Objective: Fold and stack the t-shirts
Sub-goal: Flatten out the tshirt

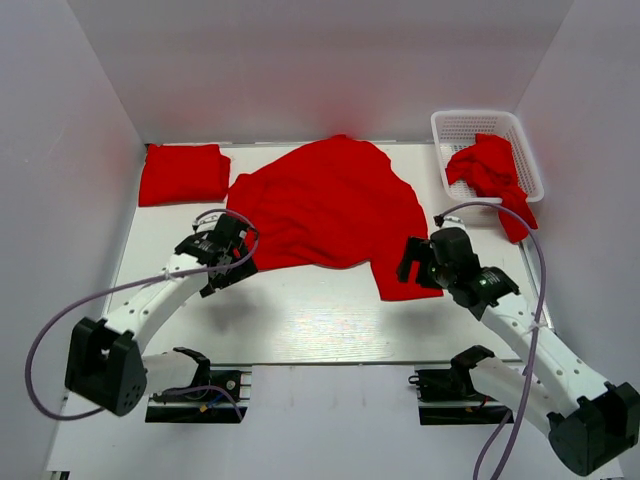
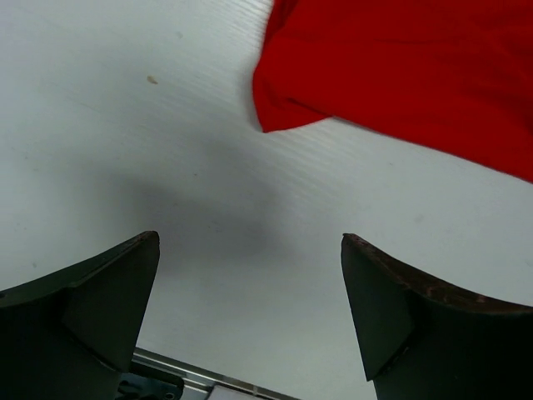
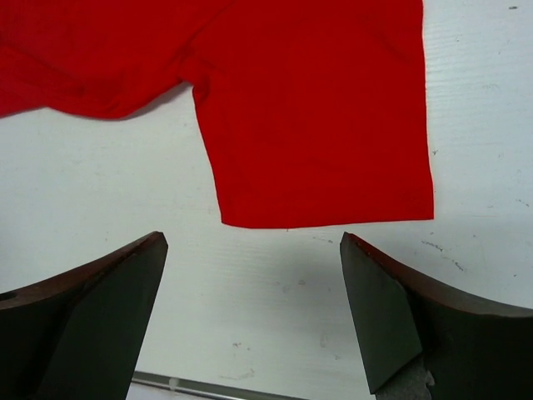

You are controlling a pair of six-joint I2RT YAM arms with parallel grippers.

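Two units stand wide and empty: left pincer (image 2: 250,250), right pincer (image 3: 252,246). Advise gripping spread t-shirt (image 1: 325,205) edge at 7 and 5 o'clock evenly, avoiding bunching.

Top view: bright, even, diffuse light, no hard glare. White walls (image 1: 60,150) carry cool violet cast; pink bounce on back wall (image 1: 320,70) at 12 o'clock above spread t-shirt (image 1: 330,205). Red oversaturated, folds barely readable. Soft shadows on desk (image 1: 300,320).

Left wrist view: broad soft shadow mid-frame; left gripper (image 2: 250,242) fingers (image 2: 92,308) dark, underexposed at 7 and 5 o'clock.

Right wrist view: hem sharp, thin shadow beneath; desk scuffs crisp.
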